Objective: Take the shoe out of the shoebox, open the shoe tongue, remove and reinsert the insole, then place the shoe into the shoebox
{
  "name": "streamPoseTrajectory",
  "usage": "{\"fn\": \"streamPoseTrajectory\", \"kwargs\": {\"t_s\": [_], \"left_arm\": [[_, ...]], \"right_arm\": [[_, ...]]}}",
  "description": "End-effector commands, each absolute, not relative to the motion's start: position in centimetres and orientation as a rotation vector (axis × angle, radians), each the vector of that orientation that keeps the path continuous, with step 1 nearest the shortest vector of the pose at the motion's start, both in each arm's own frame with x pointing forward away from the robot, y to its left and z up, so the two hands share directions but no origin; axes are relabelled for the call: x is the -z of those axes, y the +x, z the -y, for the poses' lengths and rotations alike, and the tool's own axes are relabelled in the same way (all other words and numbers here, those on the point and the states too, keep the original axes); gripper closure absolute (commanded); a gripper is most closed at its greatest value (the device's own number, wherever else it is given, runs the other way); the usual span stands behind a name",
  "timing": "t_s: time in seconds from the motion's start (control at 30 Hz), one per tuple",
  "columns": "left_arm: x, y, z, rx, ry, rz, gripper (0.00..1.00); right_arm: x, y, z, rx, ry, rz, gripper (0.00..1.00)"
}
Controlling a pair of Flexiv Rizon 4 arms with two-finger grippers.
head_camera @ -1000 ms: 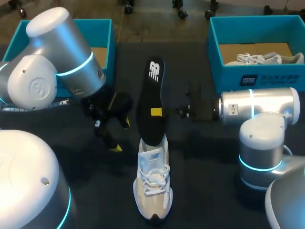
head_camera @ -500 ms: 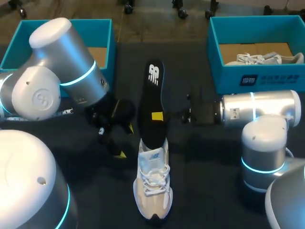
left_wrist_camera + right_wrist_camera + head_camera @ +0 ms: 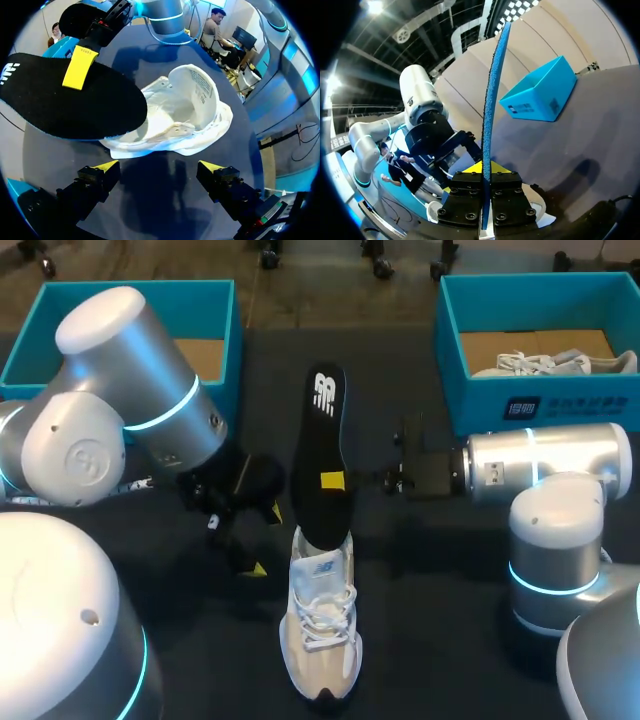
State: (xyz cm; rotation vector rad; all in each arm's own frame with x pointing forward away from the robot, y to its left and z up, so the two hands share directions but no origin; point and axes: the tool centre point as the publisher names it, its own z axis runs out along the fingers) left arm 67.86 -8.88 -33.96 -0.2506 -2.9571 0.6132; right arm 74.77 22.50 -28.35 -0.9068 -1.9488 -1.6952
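Pinching the insole [image 3: 320, 440], right end effector [image 3: 334, 480] hovers by shoe [image 3: 322, 630].

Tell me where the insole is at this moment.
In the head view the insole is mid-table, one end above the shoe, its edge clamped in the right gripper; the open left gripper is beside it.

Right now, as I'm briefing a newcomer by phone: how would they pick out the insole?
On the dark table, find the white shoe at the middle. Above its opening, held by the right pincer, is the insole: the only long, flat, black piece, white logo at its far end.
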Motion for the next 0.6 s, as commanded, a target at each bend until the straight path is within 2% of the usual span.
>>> {"fn": "streamPoseTrajectory", "kwargs": {"t_s": [0.03, 0.6], "left_arm": [[34.44, 67.98, 9.23, -0.624, -0.243, 2.953, 0.00], [34.84, 68.32, 9.43, -0.611, -0.234, 2.964, 0.00]], "right_arm": [[28.17, 74.68, -23.07, 1.706, -0.898, 1.960, 1.00], [27.98, 74.56, -23.45, 1.772, -0.976, 1.941, 1.00]]}}
